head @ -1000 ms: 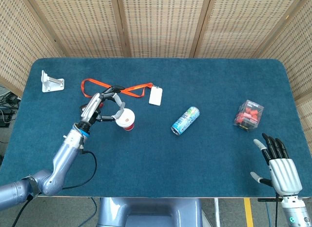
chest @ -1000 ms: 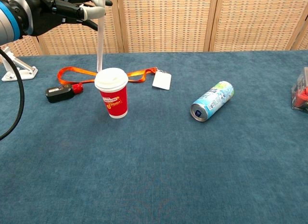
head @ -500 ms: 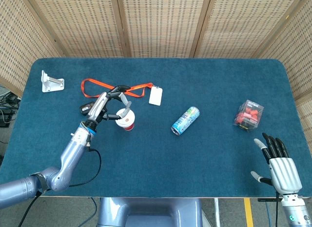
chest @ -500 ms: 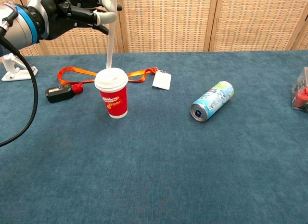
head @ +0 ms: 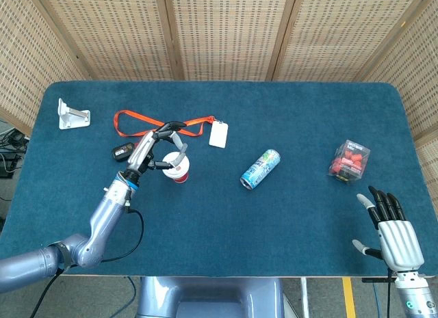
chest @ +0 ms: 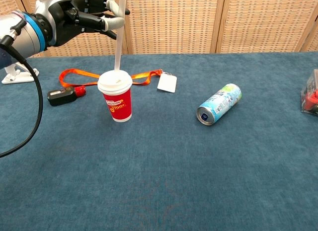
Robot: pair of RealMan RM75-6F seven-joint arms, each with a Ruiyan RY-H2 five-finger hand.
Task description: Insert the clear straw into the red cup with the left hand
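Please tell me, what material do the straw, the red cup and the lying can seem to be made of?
Straw: probably plastic; it is thin, pale and translucent, held upright by the left hand.
Cup: looks like matte paper, with printed red walls; its white lid seems smooth plastic.
Can: likely aluminium; its printed side is glossy and the round end looks metallic.

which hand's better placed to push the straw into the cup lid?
Left. The left hand already holds the clear straw upright, its lower end at the red cup lid. The right hand hangs open above the near right table corner, away from the cup.
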